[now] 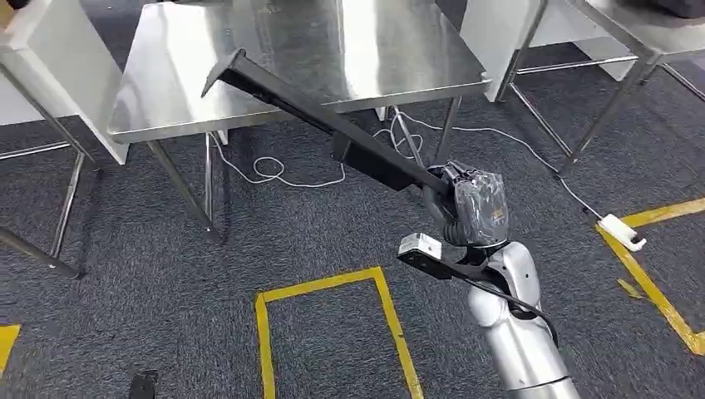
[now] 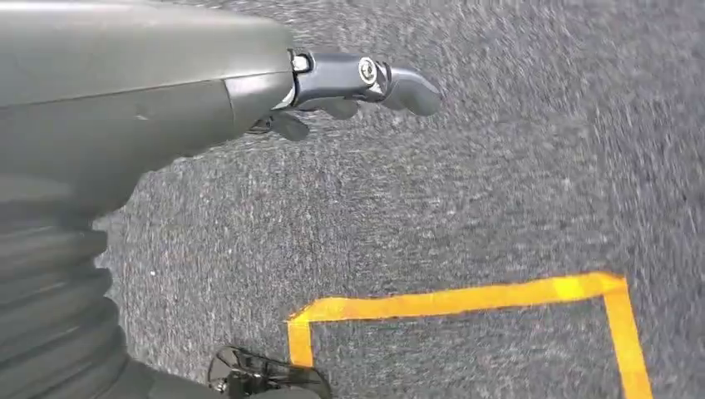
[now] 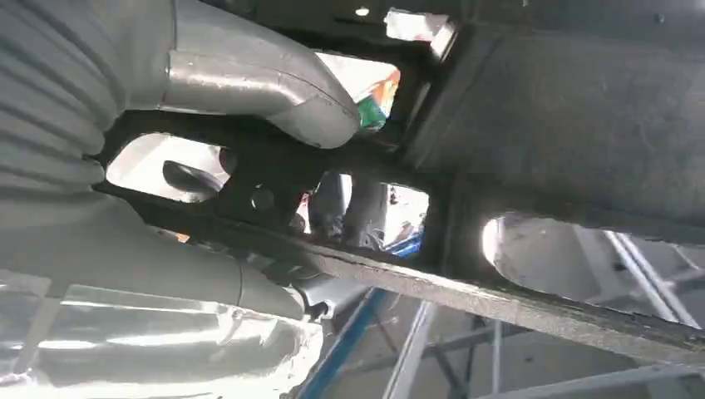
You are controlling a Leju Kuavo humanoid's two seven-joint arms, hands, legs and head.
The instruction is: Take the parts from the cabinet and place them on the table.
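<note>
A long black part [image 1: 316, 112], a narrow bar with a boxy block midway, slants from my right hand [image 1: 465, 204] up over the front edge of the steel table [image 1: 166, 91]. My right hand grips its near end; the far tip hangs above the tabletop. In the right wrist view the thumb [image 3: 274, 87] wraps over the black part [image 3: 532, 141], which has cut-out openings. My left hand [image 2: 357, 83] hangs over grey carpet with fingers slightly curled and nothing in it.
A white cable [image 1: 283, 170] loops on the carpet under the table. More steel tables [image 1: 657, 37] stand at the right and far left. Yellow tape [image 1: 332, 287] marks a box on the floor, and a white power strip [image 1: 622, 231] lies at the right.
</note>
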